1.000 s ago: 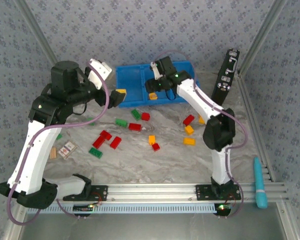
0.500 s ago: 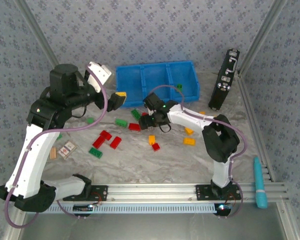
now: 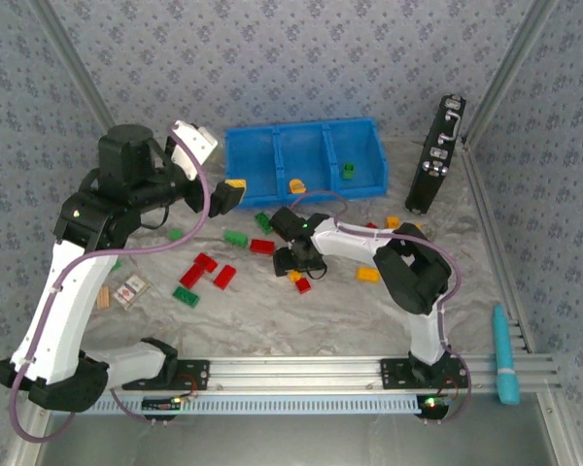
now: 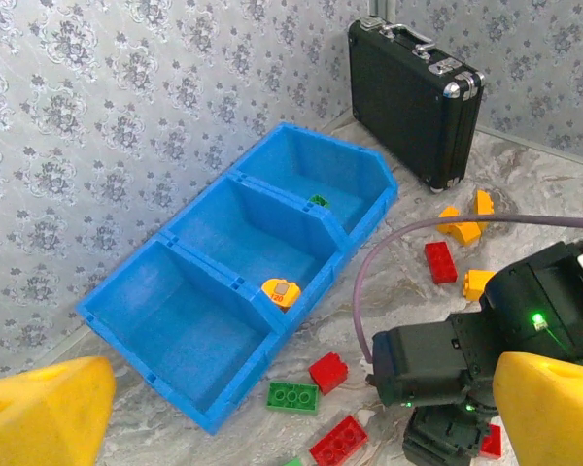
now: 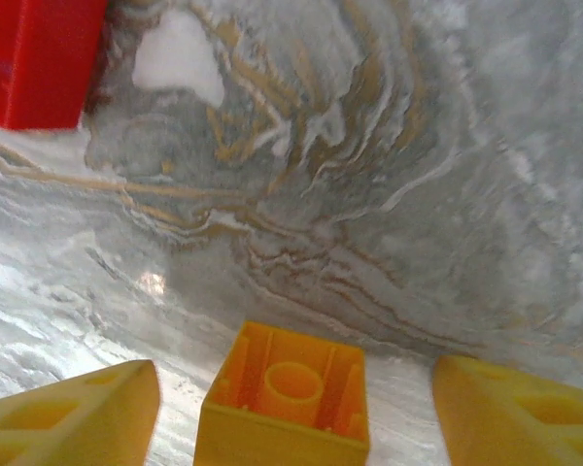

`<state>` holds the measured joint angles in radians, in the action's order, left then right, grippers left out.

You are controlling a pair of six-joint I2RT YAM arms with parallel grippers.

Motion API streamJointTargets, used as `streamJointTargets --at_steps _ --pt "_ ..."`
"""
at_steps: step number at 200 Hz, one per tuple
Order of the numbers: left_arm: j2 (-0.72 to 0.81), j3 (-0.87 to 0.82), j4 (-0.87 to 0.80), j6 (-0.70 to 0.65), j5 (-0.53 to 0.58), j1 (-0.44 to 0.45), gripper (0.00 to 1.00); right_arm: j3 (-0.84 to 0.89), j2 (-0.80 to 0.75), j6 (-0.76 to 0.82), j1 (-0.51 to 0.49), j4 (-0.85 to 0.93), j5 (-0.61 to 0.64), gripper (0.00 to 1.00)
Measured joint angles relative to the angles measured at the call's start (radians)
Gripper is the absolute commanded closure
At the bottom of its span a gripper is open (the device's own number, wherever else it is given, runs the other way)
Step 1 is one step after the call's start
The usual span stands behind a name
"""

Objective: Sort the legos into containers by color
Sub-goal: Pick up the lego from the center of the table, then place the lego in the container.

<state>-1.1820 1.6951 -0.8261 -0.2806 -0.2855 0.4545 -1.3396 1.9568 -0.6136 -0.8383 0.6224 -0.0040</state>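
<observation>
My two arms work a marble-patterned table (image 3: 350,311) boxed in by floral-papered walls (image 3: 272,58). Red, green and orange legos (image 3: 224,277) lie scattered before the blue bin (image 3: 251,160); an orange piece (image 4: 281,292) sits in its middle compartment, a green piece (image 4: 318,201) in the right one. A black case (image 4: 413,97) stands upright right of the bin. My left gripper (image 3: 231,191) hangs raised by the bin's left end, fingers wide apart, empty. My right arm (image 3: 355,238) stretches low, its gripper (image 5: 287,413) parted astride an upturned brick (image 5: 284,388), clear of both sides
</observation>
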Motion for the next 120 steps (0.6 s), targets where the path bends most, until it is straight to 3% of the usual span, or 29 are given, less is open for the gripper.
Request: streamJointTargets --at_steps 25,51,91,120 --pt "-0.005 -0.004 0.000 0.000 -0.003 0.000 0.00 0.000 0.006 -0.014 -0.005 0.003 0.008 0.59" --pt "-0.005 -0.006 0.001 0.000 -0.003 0.000 0.00 -0.002 0.008 -0.022 -0.002 0.016 0.020 0.68" --pt "-0.005 -0.006 0.001 0.000 -0.003 0.000 0.00 -0.017 0.007 0.032 0.017 0.049 0.022 0.72" --pt "-0.005 -0.010 0.006 0.000 -0.003 0.000 0.00 -0.113 0.007 0.147 0.117 0.073 0.065 0.72"
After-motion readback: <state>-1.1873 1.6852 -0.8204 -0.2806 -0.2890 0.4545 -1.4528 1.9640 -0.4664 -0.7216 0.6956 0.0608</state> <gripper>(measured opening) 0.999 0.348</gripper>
